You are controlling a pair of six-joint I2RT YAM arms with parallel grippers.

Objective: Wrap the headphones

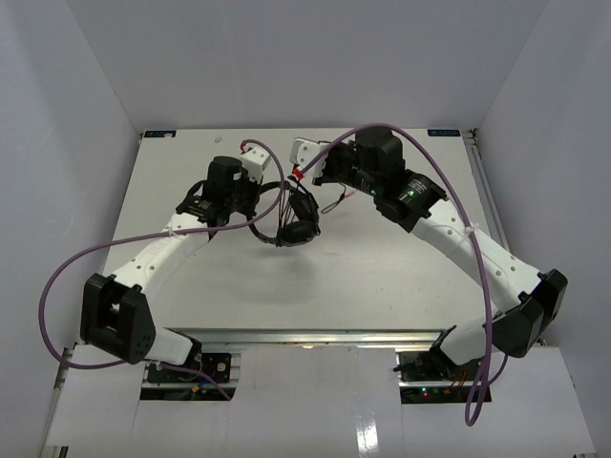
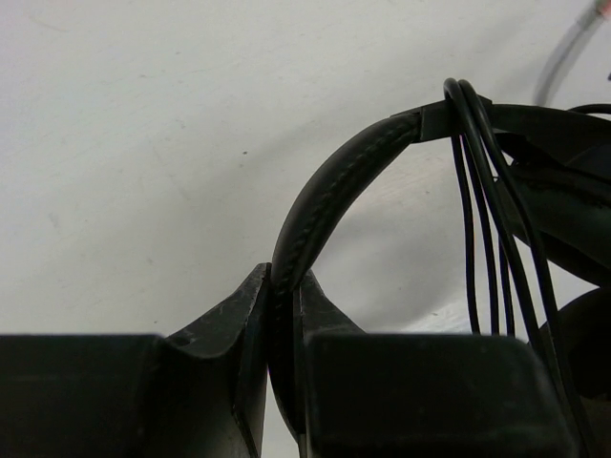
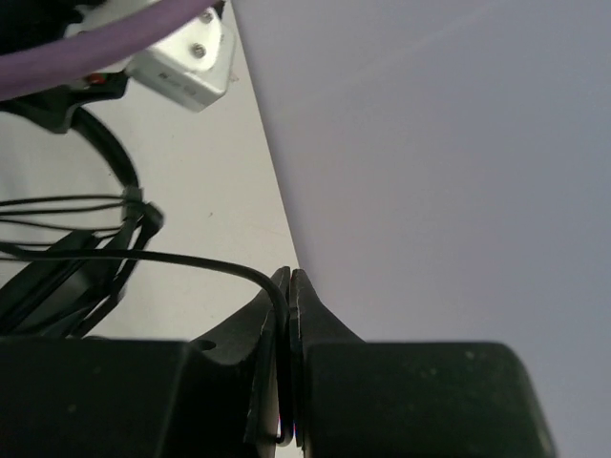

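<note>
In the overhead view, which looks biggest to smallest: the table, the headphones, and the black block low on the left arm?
1. table, by far.
2. black block.
3. headphones.
The block seems nearer the camera, so its lead over the headphones is unsure.

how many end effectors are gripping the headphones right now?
2: left end effector clamps the headband; right end effector pinches the thin cable.

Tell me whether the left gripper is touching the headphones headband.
Touching. The left wrist view shows the left gripper shut on the headphones headband, its padding pinched between both jaws with no gap.
</note>
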